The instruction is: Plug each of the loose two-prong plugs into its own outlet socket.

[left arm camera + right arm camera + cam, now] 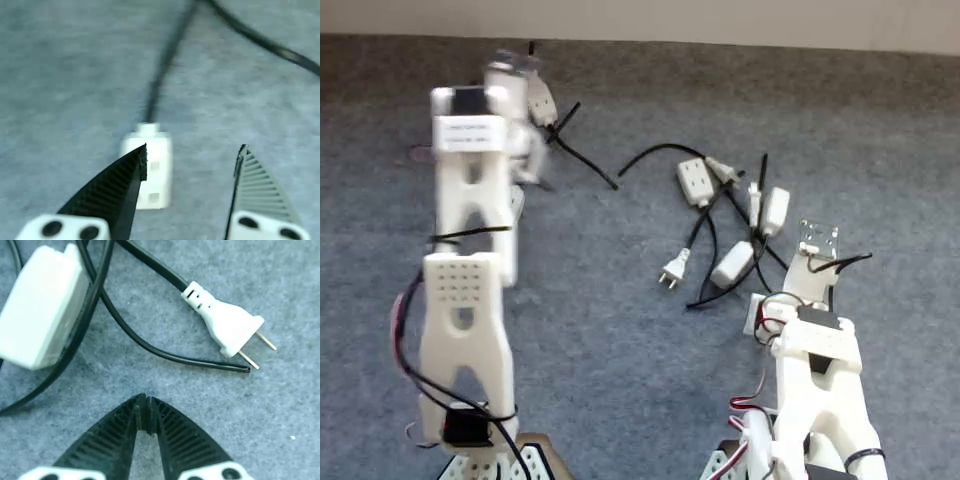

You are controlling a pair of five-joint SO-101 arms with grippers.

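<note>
My left gripper [192, 152] is open, low over the carpet at the table's far left [520, 85]. A white cord-end block [150, 167] on a black cord lies just beside and partly behind its dark finger [127, 172]; I cannot tell whether it is a plug or a socket. My right gripper [145, 412] is shut on nothing, a short way from a loose white two-prong plug [227, 325], which also shows in the high view [674, 268]. A white outlet block [40, 307] lies beside that plug among black cords.
A tangle of black cords [705, 235] lies at centre right with another outlet socket [694, 181], a plug [723, 170] beside it, and one more white block [775, 210]. Grey carpet [620, 350] covers the table between the arms.
</note>
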